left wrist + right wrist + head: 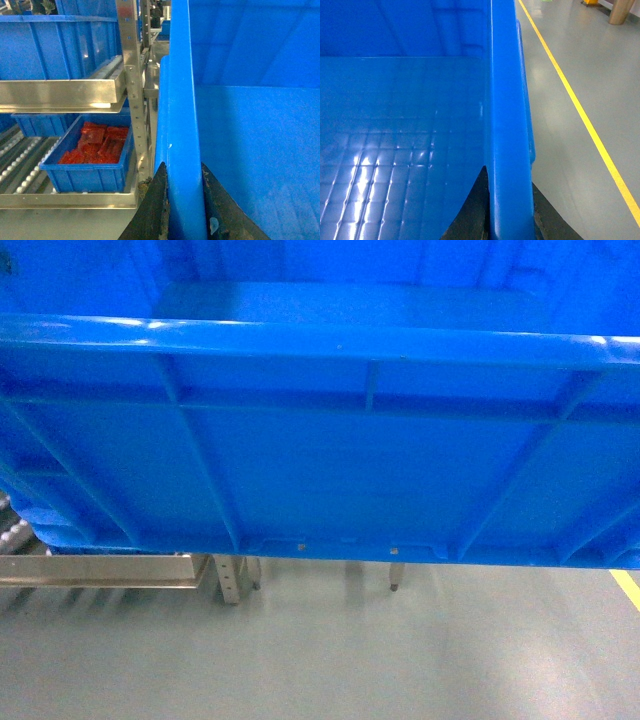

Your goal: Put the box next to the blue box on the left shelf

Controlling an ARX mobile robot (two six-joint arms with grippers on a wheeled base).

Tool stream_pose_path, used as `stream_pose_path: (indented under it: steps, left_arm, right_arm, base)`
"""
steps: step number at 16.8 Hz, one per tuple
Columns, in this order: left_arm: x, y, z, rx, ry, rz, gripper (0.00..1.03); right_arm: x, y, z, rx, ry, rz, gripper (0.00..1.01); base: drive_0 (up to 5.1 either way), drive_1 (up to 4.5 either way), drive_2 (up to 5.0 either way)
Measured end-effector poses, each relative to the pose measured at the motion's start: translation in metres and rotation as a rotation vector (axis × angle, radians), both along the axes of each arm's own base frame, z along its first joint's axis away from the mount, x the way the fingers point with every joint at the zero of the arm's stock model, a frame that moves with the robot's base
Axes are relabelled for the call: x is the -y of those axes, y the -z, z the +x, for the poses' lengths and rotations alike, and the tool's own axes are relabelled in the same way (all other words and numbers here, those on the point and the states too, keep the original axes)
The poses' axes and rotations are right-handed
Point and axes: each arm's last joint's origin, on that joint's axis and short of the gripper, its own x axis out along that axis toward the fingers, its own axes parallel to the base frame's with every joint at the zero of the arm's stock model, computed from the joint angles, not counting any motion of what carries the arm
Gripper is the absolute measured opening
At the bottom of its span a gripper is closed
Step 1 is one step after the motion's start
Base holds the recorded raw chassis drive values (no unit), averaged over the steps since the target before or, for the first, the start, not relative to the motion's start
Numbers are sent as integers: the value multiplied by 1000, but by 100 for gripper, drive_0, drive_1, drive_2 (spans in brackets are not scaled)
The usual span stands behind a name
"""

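Note:
The box (320, 460), a large bright-blue ribbed crate, fills the head view and hangs above the floor. My left gripper (183, 172) is shut on its left rim, one dark finger on each side of the rim. My right gripper (509, 177) is shut the same way on the right rim, and the box's smooth inside (395, 125) holds nothing. The left shelf (20, 165), with roller rails, lies left of the box. On its lower level sits a small blue box (90, 175) with red pieces inside. A larger blue crate (50, 50) rests on the level above.
A perforated metal upright (135, 90) of the shelf stands close beside the box's left wall. Shelf rail and legs (232, 580) show under the box. A yellow floor line (580, 110) runs along the right over grey floor (400, 660).

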Motion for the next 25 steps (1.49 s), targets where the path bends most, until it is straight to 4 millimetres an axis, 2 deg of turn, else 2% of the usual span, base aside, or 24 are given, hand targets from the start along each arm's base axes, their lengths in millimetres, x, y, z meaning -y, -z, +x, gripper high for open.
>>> stream_pose_path:
  steps: [25]
  left_arm:
    - [0, 0, 0, 2, 1, 0, 9]
  right_arm:
    - [0, 0, 0, 0, -1, -1, 8]
  base:
    - [-501, 244, 244]
